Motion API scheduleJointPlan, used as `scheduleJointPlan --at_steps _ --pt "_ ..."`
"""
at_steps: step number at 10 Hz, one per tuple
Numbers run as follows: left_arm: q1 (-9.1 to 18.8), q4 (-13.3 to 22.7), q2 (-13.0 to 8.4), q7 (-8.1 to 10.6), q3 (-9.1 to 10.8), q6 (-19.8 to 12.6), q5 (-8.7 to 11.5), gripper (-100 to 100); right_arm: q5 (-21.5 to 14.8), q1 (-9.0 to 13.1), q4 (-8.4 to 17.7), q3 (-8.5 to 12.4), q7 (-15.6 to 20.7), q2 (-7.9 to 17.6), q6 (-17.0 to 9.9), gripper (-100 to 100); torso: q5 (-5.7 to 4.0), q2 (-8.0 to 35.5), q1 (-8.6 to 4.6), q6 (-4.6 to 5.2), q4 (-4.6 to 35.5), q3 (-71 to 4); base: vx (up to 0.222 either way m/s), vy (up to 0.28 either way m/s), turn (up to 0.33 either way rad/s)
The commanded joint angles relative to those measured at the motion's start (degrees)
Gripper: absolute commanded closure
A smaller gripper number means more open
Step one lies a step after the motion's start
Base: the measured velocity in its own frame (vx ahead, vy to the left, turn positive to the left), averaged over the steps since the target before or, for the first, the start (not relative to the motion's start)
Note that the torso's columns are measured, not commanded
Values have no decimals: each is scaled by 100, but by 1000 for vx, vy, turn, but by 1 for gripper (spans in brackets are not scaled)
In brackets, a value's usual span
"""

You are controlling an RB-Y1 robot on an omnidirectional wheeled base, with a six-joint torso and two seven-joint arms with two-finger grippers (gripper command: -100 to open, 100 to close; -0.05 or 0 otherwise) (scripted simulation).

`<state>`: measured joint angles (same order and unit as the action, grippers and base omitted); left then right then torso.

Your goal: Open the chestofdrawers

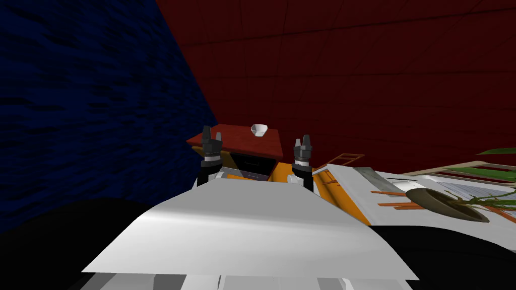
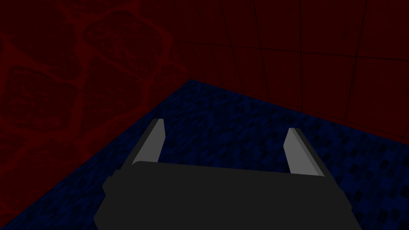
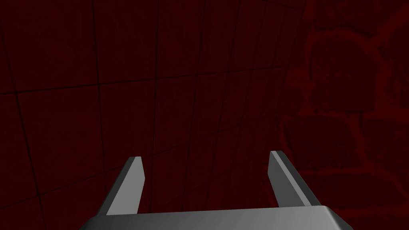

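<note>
A chest of drawers (image 1: 242, 146) with a red-brown top stands ahead of me in the head view, its dark front (image 1: 254, 163) partly hidden behind my arms. A small white bowl (image 1: 259, 130) rests on its top. My left gripper (image 1: 212, 132) is raised in front of the chest's left corner. In the left wrist view the left gripper (image 2: 225, 137) stands open with nothing between its fingers. My right gripper (image 1: 303, 139) is held up beside the chest's right edge. The right wrist view shows the right gripper (image 3: 205, 165) open and holding nothing.
A white table (image 1: 363, 194) with orange edges lies at my right, carrying a dark oval dish (image 1: 443, 202) and green plant leaves (image 1: 496, 173). A blue wall (image 1: 90, 116) rises at the left and a dark red wall (image 1: 352, 75) behind the chest.
</note>
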<state>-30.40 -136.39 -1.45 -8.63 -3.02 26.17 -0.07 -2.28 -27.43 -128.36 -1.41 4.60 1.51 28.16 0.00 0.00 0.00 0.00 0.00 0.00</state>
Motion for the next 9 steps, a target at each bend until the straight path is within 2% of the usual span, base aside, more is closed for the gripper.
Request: scheduleJointPlan --at_steps 1,9 --pt "0 0 0 0 0 0 0 0 0 0 0 0 0 0 0 0 0 232 0 0 235 -467 0 0 0" --pt "0 -2 0 0 0 1 0 0 0 0 -2 0 0 0 1 0 0 3539 0 0 3537 -7073 0 0 0"
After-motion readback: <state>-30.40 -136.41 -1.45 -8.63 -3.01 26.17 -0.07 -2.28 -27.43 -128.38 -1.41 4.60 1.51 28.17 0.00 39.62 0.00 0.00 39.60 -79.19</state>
